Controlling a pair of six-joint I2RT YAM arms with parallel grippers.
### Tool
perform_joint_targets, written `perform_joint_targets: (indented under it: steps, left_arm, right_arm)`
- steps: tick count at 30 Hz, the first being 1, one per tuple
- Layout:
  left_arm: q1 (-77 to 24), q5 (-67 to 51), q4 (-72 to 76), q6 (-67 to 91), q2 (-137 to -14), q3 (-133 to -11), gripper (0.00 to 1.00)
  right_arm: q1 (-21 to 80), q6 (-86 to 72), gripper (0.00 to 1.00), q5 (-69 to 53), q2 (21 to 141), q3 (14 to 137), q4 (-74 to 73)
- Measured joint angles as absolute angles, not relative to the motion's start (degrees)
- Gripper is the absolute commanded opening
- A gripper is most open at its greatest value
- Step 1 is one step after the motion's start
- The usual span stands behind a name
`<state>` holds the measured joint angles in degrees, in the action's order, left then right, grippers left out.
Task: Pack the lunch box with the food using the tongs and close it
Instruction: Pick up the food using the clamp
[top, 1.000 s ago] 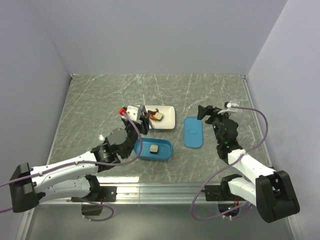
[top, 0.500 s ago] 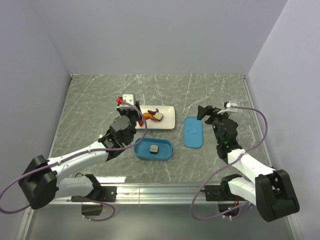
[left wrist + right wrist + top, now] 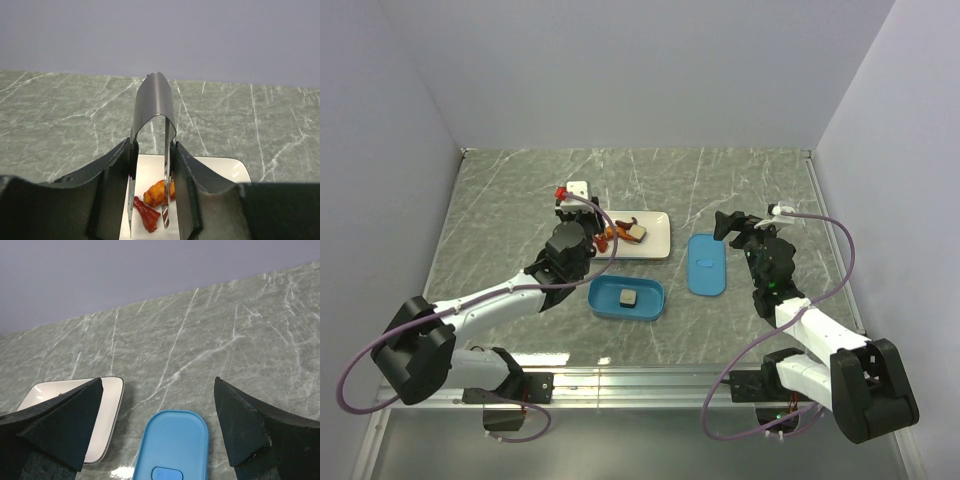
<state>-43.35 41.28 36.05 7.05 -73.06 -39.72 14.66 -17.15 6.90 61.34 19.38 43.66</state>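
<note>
The left gripper [image 3: 152,150] pinches the tongs [image 3: 155,100] to a narrow gap — tips at the orange food [image 3: 156,192] on the white plate [image 3: 220,167], whether gripping it I cannot tell — lunch box [image 3: 655,300] open nearby.

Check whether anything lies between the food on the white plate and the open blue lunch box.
Nothing visible does. The food lies on the white plate, behind the lunch box, with only table between. The lid lies to the box's right, off that path. The left hand holds the tongs over the food.
</note>
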Motion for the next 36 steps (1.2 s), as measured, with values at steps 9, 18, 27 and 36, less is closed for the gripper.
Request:
perform_joint_targets:
  steps: [9, 18, 27, 36]
  left_arm:
    - [-41.8, 40.2, 35.2, 9.8, -75.4, -41.9, 0.43]
    - [-41.2, 40.4, 32.8, 11.7, -77.2, -42.7, 0.43]
    - [-41.1, 41.1, 32.3, 11.7, -77.2, -42.8, 0.42]
    - [-40.0, 41.3, 35.1, 11.7, -79.7, -42.8, 0.35]
  right_arm:
    - [14.7, -17.1, 0.98, 6.8, 61.3, 19.4, 43.7]
    - [14.7, -17.1, 0.98, 6.8, 61.3, 19.4, 43.7]
    - [14.7, -17.1, 0.98, 6.7, 62.1, 19.4, 43.7]
    - [14.7, -17.1, 0.98, 6.7, 62.1, 19.4, 43.7]
